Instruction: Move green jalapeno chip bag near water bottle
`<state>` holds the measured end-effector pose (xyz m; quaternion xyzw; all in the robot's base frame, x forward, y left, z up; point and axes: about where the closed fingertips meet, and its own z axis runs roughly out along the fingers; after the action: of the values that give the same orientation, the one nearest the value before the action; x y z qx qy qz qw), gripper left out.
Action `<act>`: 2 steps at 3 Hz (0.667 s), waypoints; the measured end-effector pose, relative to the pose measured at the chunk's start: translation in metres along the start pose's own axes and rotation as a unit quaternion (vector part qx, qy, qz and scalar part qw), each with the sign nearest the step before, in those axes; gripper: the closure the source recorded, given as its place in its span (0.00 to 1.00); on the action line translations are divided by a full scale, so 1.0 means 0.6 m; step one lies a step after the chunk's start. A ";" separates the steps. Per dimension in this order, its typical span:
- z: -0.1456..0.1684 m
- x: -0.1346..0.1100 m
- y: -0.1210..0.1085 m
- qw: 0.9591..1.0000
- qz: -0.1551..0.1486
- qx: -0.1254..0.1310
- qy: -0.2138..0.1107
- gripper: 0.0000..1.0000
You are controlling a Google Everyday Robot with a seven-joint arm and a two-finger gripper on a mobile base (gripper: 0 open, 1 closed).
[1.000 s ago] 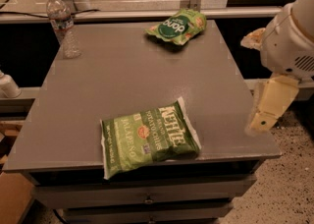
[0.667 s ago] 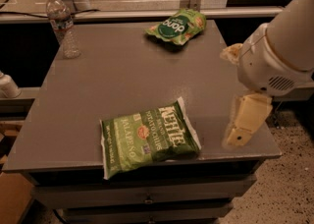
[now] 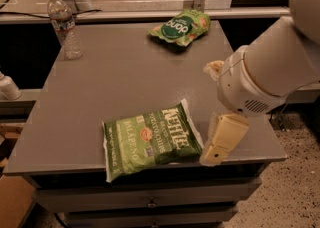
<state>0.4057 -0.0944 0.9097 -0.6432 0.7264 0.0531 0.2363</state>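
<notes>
The green jalapeno chip bag [image 3: 150, 142] lies flat near the table's front edge, light green with white "KETTLE" lettering. The water bottle [image 3: 64, 26] stands upright at the table's back left corner, clear with a white cap and label band. My gripper [image 3: 220, 142] hangs just right of the chip bag's right end, low over the front right part of the table, close to the bag. The white arm [image 3: 265, 72] reaches in from the right above it.
A smaller green bag with a dark round logo [image 3: 181, 27] lies at the back right of the grey table [image 3: 115, 82]. Drawers are below the front edge. A rail runs behind the table. The floor is to the right.
My arm and gripper have moved left and down, from beyond the table's right edge to just beside the chip bag's right end. The bag and the bottle have not moved.
</notes>
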 end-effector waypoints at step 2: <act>0.017 0.005 0.011 0.999 0.002 -0.009 -0.047 0.00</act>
<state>0.4017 -0.0921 0.8982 -0.6404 0.7154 0.0902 0.2645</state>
